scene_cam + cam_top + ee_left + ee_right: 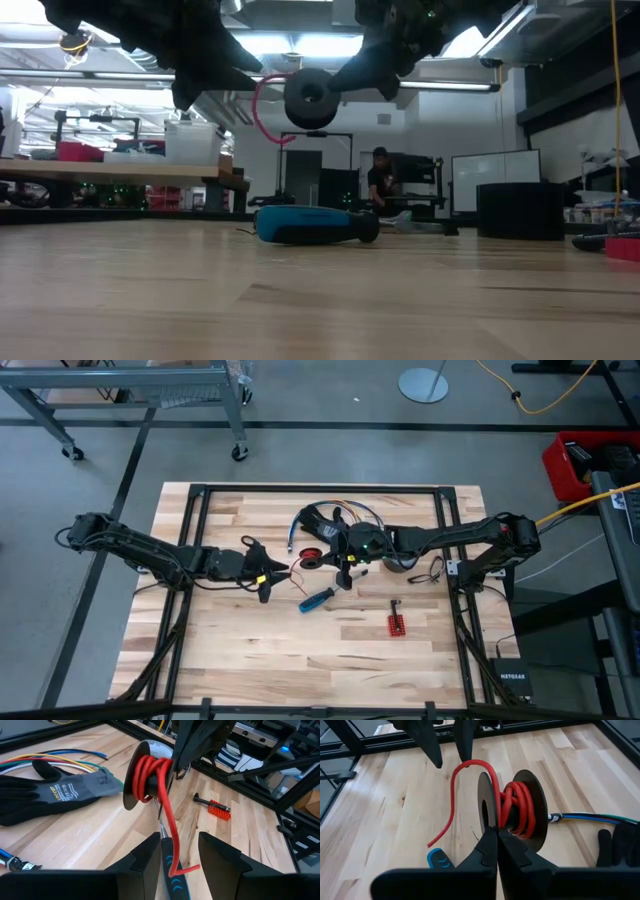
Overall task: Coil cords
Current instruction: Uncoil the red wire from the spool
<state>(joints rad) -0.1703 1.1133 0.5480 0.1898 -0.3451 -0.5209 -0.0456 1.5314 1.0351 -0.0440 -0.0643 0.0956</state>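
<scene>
R hand pinches spool aloft (keeps red cord free); L hand gapes round its tail.

The table is pale butcher-block wood, its planks smooth with a light sheen and visible grain. The red cord looks like glossy plastic-sheathed wire, wound on a spool of matt black plastic. The screwdriver has a blue handle, probably plastic, with a dark, duller end. The glove is knitted grey cloth with a black, matt rubbery coating. The left gripper's fingers are dark, matt and smooth.
</scene>
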